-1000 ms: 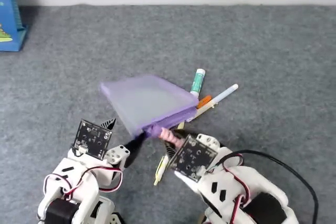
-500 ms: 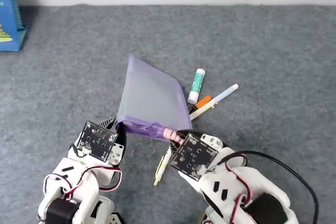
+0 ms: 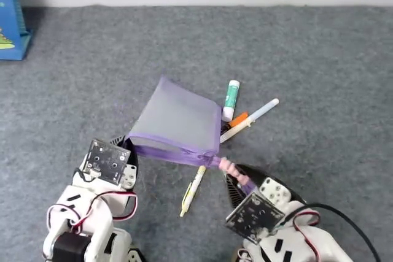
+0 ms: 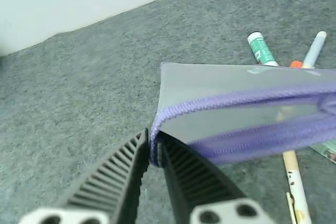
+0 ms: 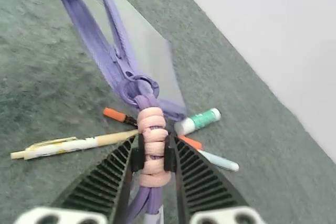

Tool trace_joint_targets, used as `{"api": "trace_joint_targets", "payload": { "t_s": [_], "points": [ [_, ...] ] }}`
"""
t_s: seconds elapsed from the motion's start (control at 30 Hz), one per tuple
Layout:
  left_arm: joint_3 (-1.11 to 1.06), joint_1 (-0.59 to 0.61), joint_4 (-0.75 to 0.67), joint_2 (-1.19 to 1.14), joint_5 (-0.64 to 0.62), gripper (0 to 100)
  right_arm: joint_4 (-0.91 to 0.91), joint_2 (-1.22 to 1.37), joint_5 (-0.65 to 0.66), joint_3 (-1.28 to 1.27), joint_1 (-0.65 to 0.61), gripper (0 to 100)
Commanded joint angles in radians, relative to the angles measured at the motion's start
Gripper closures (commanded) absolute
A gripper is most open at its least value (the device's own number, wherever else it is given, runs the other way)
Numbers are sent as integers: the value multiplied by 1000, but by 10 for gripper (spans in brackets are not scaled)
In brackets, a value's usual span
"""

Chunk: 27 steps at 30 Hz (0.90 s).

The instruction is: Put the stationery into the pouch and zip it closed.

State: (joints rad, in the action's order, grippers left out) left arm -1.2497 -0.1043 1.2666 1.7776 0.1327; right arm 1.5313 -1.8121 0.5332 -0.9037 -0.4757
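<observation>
The left hand point(image 3: 127, 144) is pinching a corner of the pouch point(image 3: 178, 121) at lower left; the right hand point(image 3: 236, 179) is gripping the pink zipper pull point(image 3: 228, 165) at the zipper's opposite end.

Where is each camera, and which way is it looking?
High view: above the table, looking down on the purple pouch and a yellow pen; both arms show.
Left wrist view: on the left arm, looking past the left hand pinching the pouch's corner.
Right wrist view: on the right arm, looking past the right hand clamping the pink zipper pull.
Shared: all three show the pouch and the green-and-white stick.
</observation>
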Motion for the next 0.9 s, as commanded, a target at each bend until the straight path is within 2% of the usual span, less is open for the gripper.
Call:
{"api": "trace_joint_targets", "payload": {
  "t_s": [0.0,0.1,0.23,0.4,0.5,0.77,0.87],
  "points": [
    [-1,11,-21,-14,-2,987,-10,-4,11,63,45,990],
    [-2,-40,-15,-14,2,969,-38,-2,2,63,25,990],
    [-4,-54,-17,-17,-5,892,-28,-1,-38,63,-36,990],
    [-4,-54,-18,-18,-78,828,-27,-1,-51,63,-67,990],
    [-54,-55,-44,-18,-75,832,-27,-2,-51,63,-67,990],
    [-249,-57,-264,-18,-74,862,-25,-2,-46,63,-68,990],
    [-242,-54,-259,-14,-74,930,-25,-2,-46,63,-65,990]
  ]
}}
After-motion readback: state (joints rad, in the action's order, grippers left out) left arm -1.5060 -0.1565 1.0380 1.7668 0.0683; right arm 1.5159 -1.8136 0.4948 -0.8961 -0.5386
